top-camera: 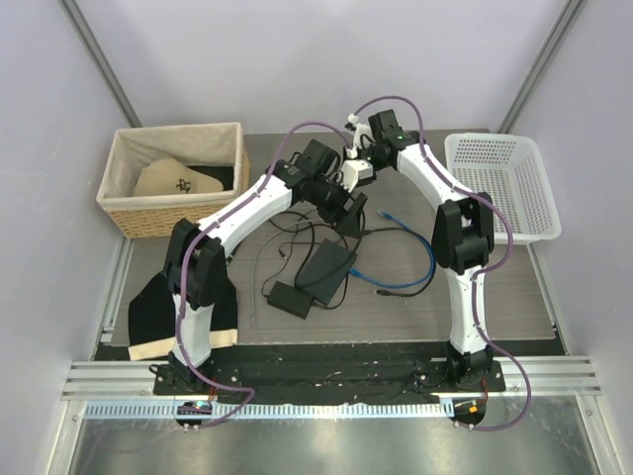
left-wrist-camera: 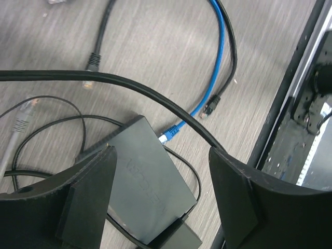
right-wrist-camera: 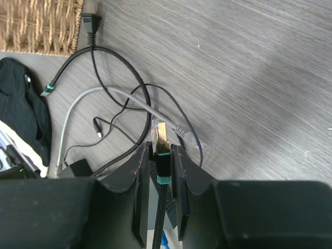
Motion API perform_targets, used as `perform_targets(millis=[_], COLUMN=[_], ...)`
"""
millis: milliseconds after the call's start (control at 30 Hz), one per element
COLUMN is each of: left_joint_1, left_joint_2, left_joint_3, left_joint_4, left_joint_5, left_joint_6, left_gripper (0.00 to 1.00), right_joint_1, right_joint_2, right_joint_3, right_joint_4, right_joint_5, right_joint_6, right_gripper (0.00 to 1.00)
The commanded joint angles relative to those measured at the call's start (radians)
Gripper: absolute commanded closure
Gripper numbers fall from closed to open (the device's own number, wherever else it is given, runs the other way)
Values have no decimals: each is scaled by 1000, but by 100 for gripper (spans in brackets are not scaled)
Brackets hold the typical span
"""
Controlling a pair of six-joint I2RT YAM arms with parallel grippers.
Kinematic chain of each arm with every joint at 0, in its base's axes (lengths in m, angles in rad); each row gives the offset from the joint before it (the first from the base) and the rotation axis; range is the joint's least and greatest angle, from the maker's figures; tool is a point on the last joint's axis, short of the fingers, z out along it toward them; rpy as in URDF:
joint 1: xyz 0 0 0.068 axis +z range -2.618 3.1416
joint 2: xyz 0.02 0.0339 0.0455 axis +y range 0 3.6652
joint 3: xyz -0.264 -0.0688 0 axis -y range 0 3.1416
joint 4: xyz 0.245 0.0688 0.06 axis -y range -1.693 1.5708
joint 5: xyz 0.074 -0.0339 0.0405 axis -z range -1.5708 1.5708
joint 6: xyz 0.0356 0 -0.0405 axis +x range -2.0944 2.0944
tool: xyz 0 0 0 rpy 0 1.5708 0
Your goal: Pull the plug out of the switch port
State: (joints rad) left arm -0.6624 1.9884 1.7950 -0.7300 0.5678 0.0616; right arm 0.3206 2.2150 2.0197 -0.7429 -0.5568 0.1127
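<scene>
The flat black switch box (top-camera: 326,265) lies mid-table and fills the space between my left gripper's fingers in the left wrist view (left-wrist-camera: 150,181). The bright-blue cable (top-camera: 427,255) ends in a plug (left-wrist-camera: 168,136) whose clear tip meets the box's edge (top-camera: 353,273); I cannot tell how deep it sits. My left gripper (left-wrist-camera: 162,194) is open and empty, above the box (top-camera: 344,210). My right gripper (right-wrist-camera: 162,155) is shut on a black connector with teal bands (right-wrist-camera: 163,163) and a metal tip, held above the table (top-camera: 356,178). Its thick black cable (left-wrist-camera: 129,85) crosses the left wrist view.
A black adapter brick (top-camera: 290,299) lies in front of the box. A grey network cable (right-wrist-camera: 179,129) and thin black cords (right-wrist-camera: 111,122) lie on the table. A wicker basket (top-camera: 173,213) stands back left, a white plastic basket (top-camera: 499,188) back right, a black-and-cream cloth (top-camera: 158,317) front left.
</scene>
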Motion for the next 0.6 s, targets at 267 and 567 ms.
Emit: perform_targets(millis=[267, 567], left_joint_1=[103, 99], left_joint_2=[42, 89], left_joint_3=[4, 12], left_joint_4=[133, 152], left_joint_5=[248, 293], left_joint_6=[-287, -316], left_gripper=[27, 35], right_joint_1=[28, 49], right_joint_2=[-26, -14], right_joint_3=[62, 96], right_joint_4=[40, 42], right_joint_5=[123, 188], right_joint_6=[-28, -28], right_gripper=[99, 99])
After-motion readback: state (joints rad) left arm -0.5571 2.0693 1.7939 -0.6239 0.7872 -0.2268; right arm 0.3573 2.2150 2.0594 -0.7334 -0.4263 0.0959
